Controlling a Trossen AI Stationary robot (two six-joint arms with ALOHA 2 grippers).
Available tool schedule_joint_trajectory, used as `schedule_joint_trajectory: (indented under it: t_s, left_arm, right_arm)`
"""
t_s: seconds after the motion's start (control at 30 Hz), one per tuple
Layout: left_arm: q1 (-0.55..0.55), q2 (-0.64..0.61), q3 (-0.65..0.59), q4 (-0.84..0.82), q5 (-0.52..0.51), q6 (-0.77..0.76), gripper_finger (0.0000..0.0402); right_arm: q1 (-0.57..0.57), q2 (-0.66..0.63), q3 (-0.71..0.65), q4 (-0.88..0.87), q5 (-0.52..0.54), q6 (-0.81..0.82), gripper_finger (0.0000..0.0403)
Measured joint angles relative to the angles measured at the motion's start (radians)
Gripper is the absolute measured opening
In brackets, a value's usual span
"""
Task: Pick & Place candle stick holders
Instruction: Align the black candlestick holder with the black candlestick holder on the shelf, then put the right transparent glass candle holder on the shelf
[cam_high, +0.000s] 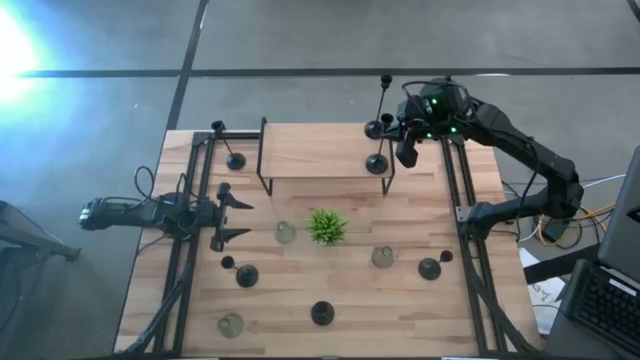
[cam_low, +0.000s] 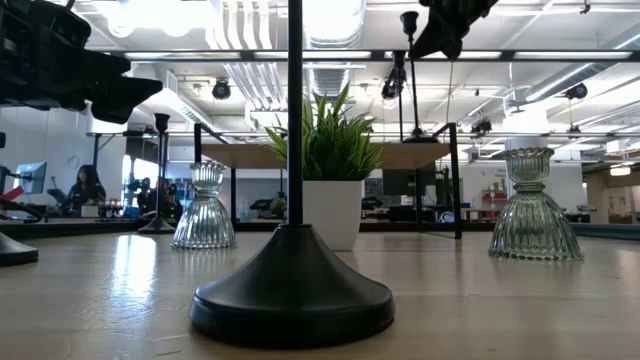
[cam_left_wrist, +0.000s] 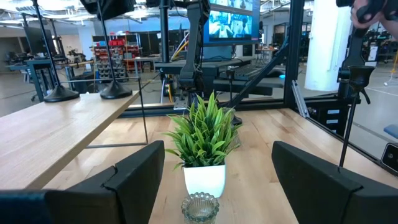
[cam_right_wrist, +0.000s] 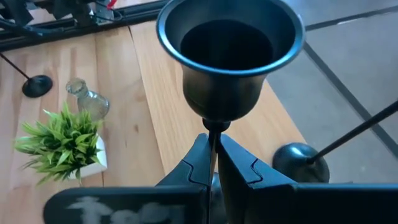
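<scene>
My right gripper (cam_high: 403, 150) is over the right end of the wooden shelf (cam_high: 310, 150), shut on a black candle stick holder (cam_right_wrist: 230, 56) just under its cup. A second, tall black holder (cam_high: 378, 128) stands on the shelf beside it. My left gripper (cam_high: 235, 218) hangs open and empty at the table's left, facing the green plant (cam_left_wrist: 204, 143) and a clear glass holder (cam_left_wrist: 199, 208). More black holders (cam_high: 246, 275) (cam_high: 322, 313) (cam_high: 430, 268) (cam_high: 235, 160) and glass ones (cam_high: 382, 257) (cam_high: 231, 324) stand on the table on their bases. My right gripper pinches the holder's thin stem (cam_right_wrist: 214, 134) between its two fingers, right below the small cup (cam_right_wrist: 230, 50). The fingers come slanting down from above and lie across the stem. The holder stands upright over the shelf. Its base is in sight and seems to rest there.
The shelf stands on thin black legs at the table's far middle. Black frame rails (cam_high: 465, 230) run along both table sides. In the low view a black holder (cam_low: 292, 290) stands close in front, with glass holders (cam_low: 204, 210) (cam_low: 530, 210) behind it.
</scene>
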Motion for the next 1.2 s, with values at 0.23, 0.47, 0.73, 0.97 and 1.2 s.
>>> schedule_joint_trajectory:
  t_s: [0.23, 0.47, 0.73, 0.97, 1.2]
  left_arm:
    - [0.000, 0.000, 0.000, 0.000, 0.000, 0.000, 0.0300]
    - [0.000, 0.000, 0.000, 0.000, 0.000, 0.000, 0.0300]
    - [0.000, 0.000, 0.000, 0.000, 0.000, 0.000, 0.0300]
    - [0.000, 0.000, 0.000, 0.000, 0.000, 0.000, 0.0300]
    - [0.000, 0.000, 0.000, 0.000, 0.000, 0.000, 0.0300]
  right_arm:
    - [-0.004, -0.001, -0.011, 0.015, -0.004, 0.000, 0.0008]
    - [-0.004, -0.001, -0.012, 0.014, -0.003, 0.005, 0.0018]
    - [-0.004, -0.008, -0.014, 0.026, 0.002, 0.007, 0.0070]
    - [-0.004, -0.028, -0.014, 0.012, 0.030, 0.001, 0.0129]
    - [-0.004, -0.071, -0.014, -0.098, 0.084, 0.000, 0.0171]
